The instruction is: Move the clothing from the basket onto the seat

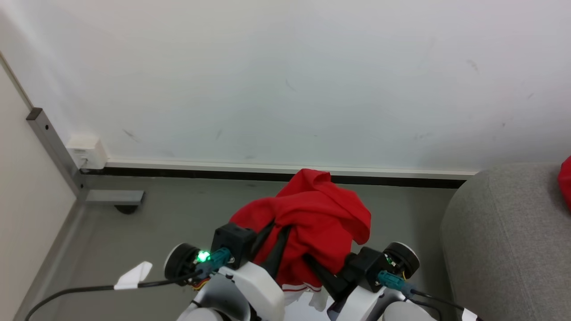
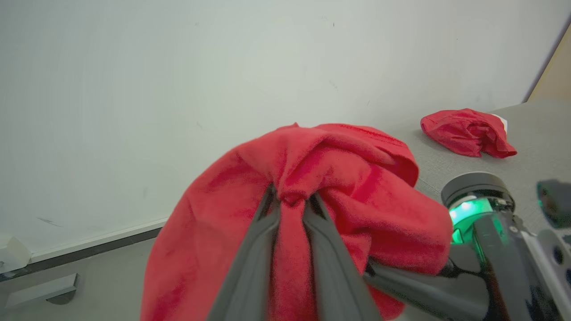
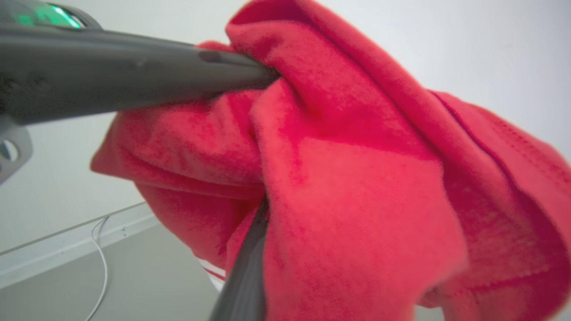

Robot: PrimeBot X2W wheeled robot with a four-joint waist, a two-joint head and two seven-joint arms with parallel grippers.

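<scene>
Two tools, left tool [image 2: 292, 199] opening and right tool [image 1: 314, 267] closed tight on the clothing [image 1: 321, 209], right tips hidden under folds.

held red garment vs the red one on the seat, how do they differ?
1. Support: the held garment hangs in the air, a fold pinched by the right gripper; the seat garment lies on the seat, with no gripper touching it.
2. Shape: the held garment drapes down around the gripper; the seat garment is a low crumpled heap.
Shared: both are bright red fabric with a little white showing.
</scene>
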